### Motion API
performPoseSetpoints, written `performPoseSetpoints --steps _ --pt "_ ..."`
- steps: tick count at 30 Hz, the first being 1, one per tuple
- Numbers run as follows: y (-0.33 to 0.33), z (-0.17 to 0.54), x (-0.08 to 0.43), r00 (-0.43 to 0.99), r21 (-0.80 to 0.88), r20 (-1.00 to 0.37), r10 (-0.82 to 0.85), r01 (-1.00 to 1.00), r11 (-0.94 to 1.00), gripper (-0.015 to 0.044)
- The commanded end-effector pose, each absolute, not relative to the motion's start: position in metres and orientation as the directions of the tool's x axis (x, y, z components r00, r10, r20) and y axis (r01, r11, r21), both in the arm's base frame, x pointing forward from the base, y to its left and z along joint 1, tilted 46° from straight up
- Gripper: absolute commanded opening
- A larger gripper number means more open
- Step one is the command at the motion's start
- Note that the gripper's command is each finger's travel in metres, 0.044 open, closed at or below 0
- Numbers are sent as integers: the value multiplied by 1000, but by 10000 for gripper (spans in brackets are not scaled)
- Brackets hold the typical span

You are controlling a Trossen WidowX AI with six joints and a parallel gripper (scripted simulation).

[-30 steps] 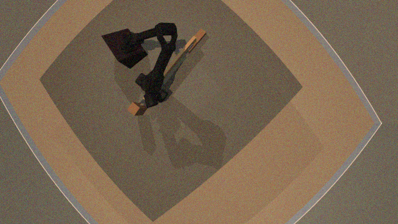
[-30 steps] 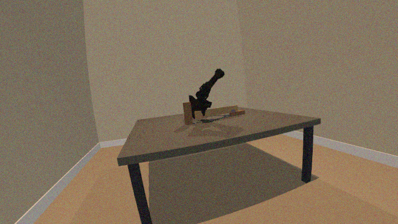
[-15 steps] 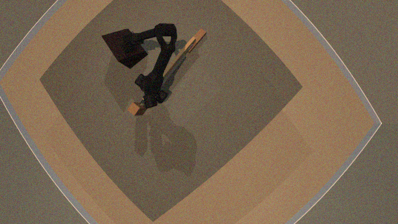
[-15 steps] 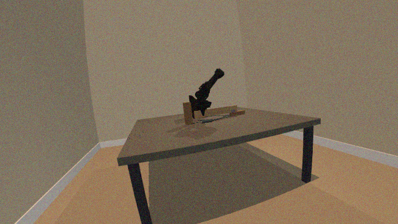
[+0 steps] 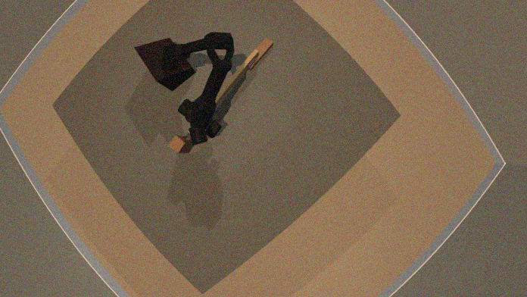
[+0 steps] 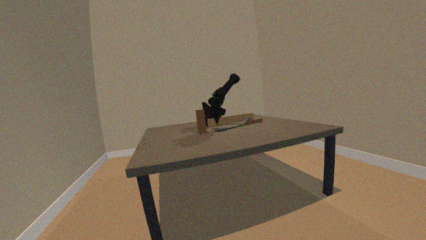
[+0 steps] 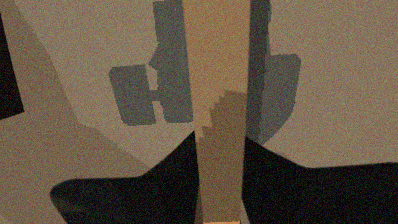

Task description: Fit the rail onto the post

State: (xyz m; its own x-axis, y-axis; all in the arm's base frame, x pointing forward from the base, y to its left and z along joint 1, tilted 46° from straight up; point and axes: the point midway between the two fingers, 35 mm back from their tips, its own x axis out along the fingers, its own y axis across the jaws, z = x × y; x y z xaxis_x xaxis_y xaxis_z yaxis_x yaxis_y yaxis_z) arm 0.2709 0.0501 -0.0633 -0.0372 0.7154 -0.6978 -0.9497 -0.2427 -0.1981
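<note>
The long wooden rail (image 5: 230, 82) (image 6: 235, 118) (image 7: 217, 55) runs from the footboard block (image 5: 266, 44) (image 6: 257, 120) towards the upright post (image 5: 176, 144) (image 6: 201, 123). Its far end is at the bracket on the block. Its near end is held up off the table, close beside the post, and looks about level. My gripper (image 6: 212, 122) (image 7: 212, 134) is shut on the rail near that end, one dark finger on each side. The pegs, the holes and any gap between rail and post are hidden behind the gripper or out of view.
The robot's dark base (image 5: 160, 62) stands to the upper left on the table (image 5: 303, 125) (image 6: 171, 150), and the arm arches over beside the rail. Shadows of the arm and rail lie on the table around the post and under the rail.
</note>
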Motion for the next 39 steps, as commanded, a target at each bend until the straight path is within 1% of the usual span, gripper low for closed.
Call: performPoseSetpoints --steps 1,39 --pt "47 -65 274 -30 -203 -699 714 -950 -239 0" --pt "40 -73 277 -30 -203 -700 714 -950 -239 0"
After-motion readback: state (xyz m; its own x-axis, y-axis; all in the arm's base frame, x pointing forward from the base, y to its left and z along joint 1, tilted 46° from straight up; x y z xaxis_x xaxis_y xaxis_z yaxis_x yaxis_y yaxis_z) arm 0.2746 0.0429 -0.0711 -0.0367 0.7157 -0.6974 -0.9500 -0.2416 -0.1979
